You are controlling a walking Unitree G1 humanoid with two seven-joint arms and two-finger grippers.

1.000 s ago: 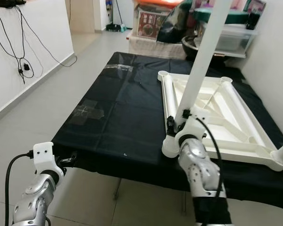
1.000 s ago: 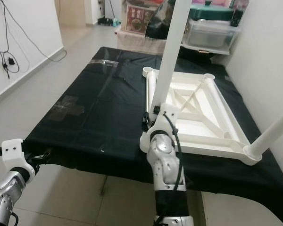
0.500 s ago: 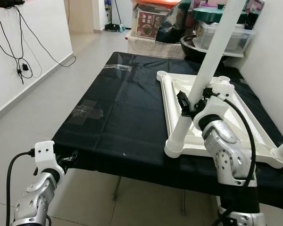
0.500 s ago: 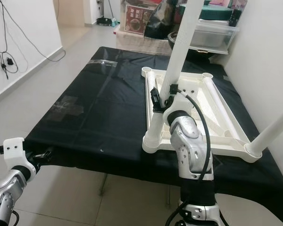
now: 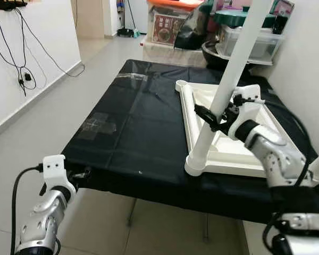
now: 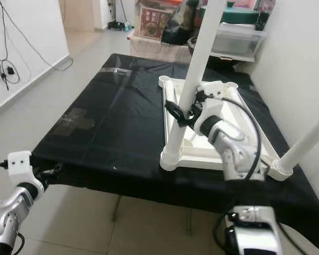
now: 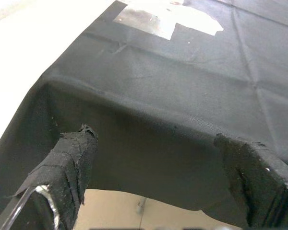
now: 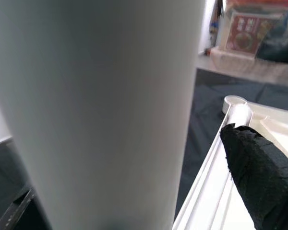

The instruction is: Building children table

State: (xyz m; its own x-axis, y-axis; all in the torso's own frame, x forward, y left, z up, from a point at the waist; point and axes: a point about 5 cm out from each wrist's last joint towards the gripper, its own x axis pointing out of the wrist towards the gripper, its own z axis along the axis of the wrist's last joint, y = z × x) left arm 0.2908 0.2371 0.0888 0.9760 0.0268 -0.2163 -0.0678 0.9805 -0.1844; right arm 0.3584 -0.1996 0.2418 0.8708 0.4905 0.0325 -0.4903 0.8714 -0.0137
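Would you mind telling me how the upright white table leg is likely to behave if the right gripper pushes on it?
The white leg looks stiff and light, probably hollow plastic. Standing tall in a corner socket of the upturned tabletop, it may lean or lever that corner. Its smooth round surface could slip between the right gripper fingers.

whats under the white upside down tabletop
The white tabletop lies on a black cloth that covers the work surface. What the cloth covers is hidden, apart from two legs below the near edge.
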